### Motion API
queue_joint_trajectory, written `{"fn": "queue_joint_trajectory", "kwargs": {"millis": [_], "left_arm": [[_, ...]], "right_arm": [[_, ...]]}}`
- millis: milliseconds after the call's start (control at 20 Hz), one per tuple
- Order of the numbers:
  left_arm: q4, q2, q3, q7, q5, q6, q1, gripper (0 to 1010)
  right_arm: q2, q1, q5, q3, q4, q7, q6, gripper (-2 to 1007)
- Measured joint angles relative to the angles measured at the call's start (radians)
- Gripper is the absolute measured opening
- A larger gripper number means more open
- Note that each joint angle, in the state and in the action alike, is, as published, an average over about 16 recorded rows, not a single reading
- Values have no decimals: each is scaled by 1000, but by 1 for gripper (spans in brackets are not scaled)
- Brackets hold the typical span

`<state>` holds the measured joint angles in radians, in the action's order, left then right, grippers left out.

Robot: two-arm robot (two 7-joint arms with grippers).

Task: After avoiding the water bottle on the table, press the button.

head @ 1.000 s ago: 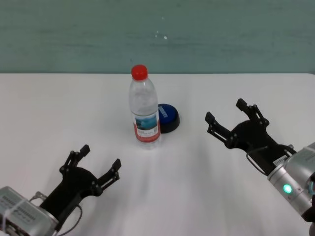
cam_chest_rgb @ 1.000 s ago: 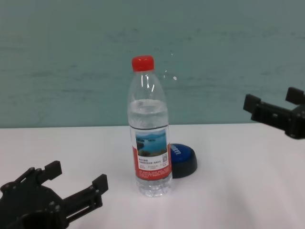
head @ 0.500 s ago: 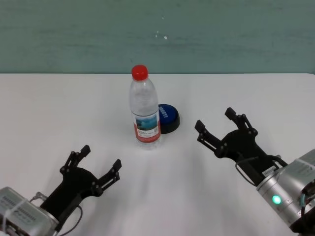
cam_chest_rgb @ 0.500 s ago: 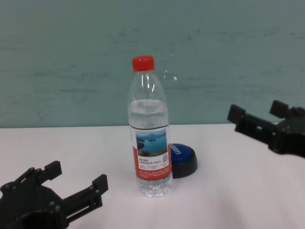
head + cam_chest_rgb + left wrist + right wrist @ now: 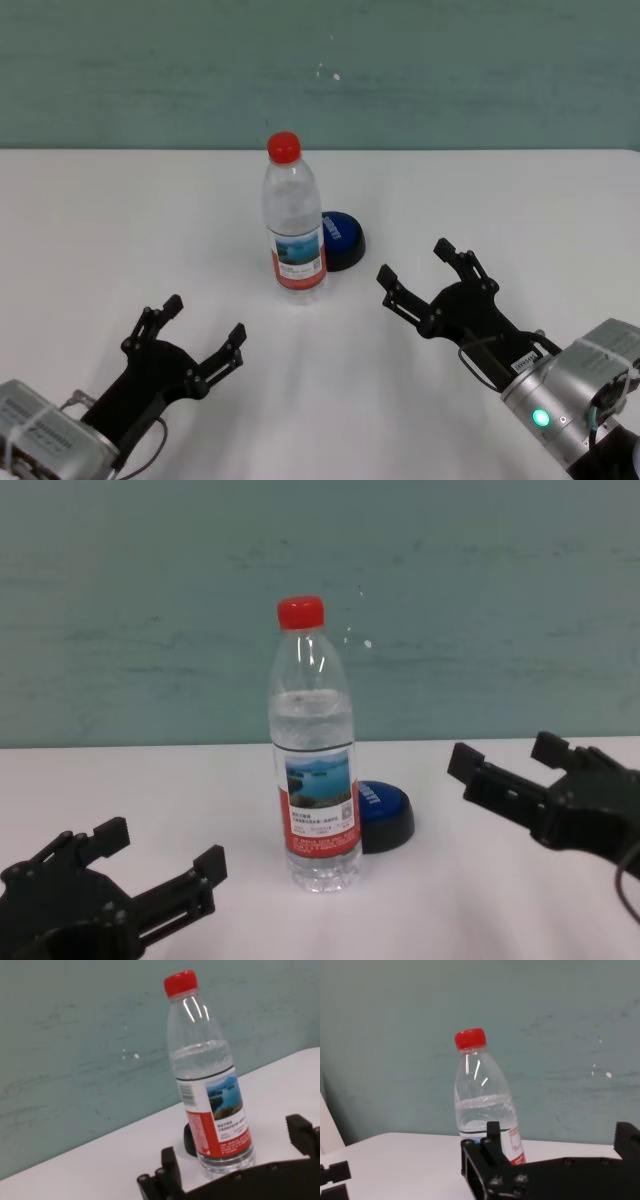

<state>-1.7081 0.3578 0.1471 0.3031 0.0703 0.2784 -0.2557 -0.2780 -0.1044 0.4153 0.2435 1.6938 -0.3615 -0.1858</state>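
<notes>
The water bottle point(image 5: 294, 225) stands upright mid-table, with a red cap and a lake label. The blue button point(image 5: 342, 238) sits just behind and to the right of it, touching or nearly so. In the chest view the bottle point(image 5: 312, 780) partly hides the button point(image 5: 385, 815). My right gripper point(image 5: 412, 261) is open and empty, to the right of the button and a little nearer me, well above the table point(image 5: 120, 220). It also shows in the chest view point(image 5: 504, 752). My left gripper point(image 5: 205, 318) is open and empty, at the near left.
A teal wall runs behind the table's far edge. The right wrist view shows the bottle point(image 5: 482, 1105) behind its left finger. The left wrist view shows the bottle point(image 5: 210, 1090) with a sliver of the button point(image 5: 187, 1137) behind it.
My right gripper has moved left, lower and nearer me, coming closer to the button's right side. The left arm, the bottle and the button have not moved.
</notes>
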Motion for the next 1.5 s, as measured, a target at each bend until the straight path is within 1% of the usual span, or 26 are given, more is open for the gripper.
{"fn": "queue_joint_trajectory", "kwargs": {"millis": [250, 500, 600, 950, 1350, 1500], "left_arm": [[0, 0, 0, 0, 0, 0, 0, 1000], [0, 0, 0, 0, 0, 0, 0, 1000], [0, 0, 0, 0, 0, 0, 0, 1000], [0, 0, 0, 0, 0, 0, 0, 1000], [0, 0, 0, 0, 0, 0, 0, 1000], [0, 0, 0, 0, 0, 0, 0, 1000]], "right_arm": [[9, 10, 9, 10, -39, -8, -20, 1004], [16, 19, 15, 14, -69, -11, -32, 1004], [18, 22, 12, 16, -80, -10, -37, 1004], [21, 30, -25, 19, -105, -1, -57, 1004], [20, 31, -78, 23, -114, 4, -79, 1004], [21, 30, -88, 22, -115, 2, -84, 1004]]}}
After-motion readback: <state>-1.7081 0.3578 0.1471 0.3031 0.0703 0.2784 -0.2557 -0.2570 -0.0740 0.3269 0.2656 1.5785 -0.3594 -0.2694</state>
